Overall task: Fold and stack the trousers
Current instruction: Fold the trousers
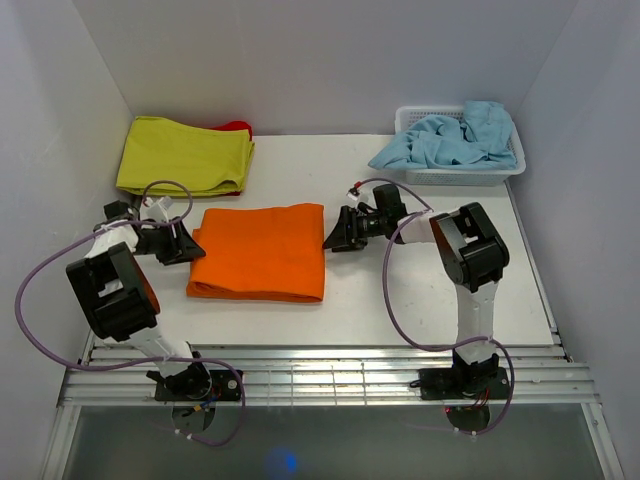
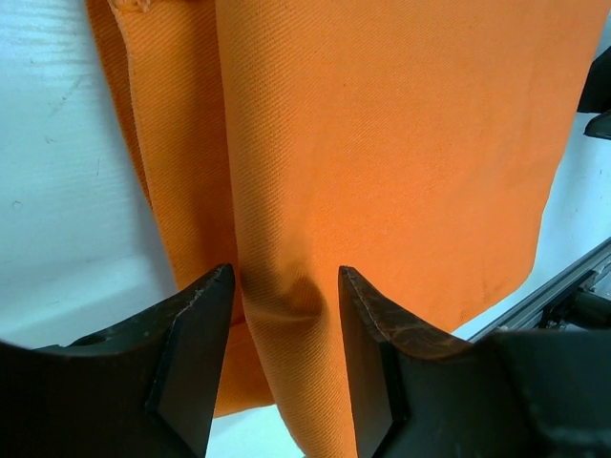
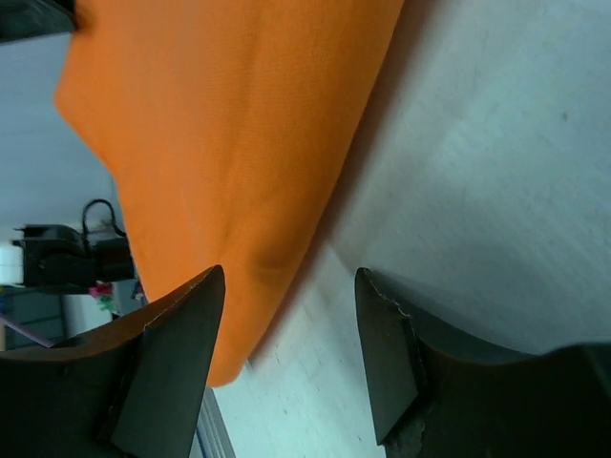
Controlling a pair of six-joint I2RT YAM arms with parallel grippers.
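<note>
A white table (image 1: 420,290) holds the bright orange fabric trousers (image 1: 262,252), folded into a flat rectangle at its centre between two black-and-white robot arms. A folded yellow-green cloth (image 1: 185,157) lies at the far left, close behind the trousers, with a scrap of red fabric (image 1: 236,127) showing behind it. At the far right, a white plastic basket (image 1: 470,177) carries a crumpled light blue garment (image 1: 450,138). The left gripper (image 1: 195,244) sits at the trousers' left edge, fingers spread over a ridge of orange cloth. The right gripper (image 1: 327,239) rests at the right edge, jaws parted, one finger over fabric, the other over bare table.
</note>
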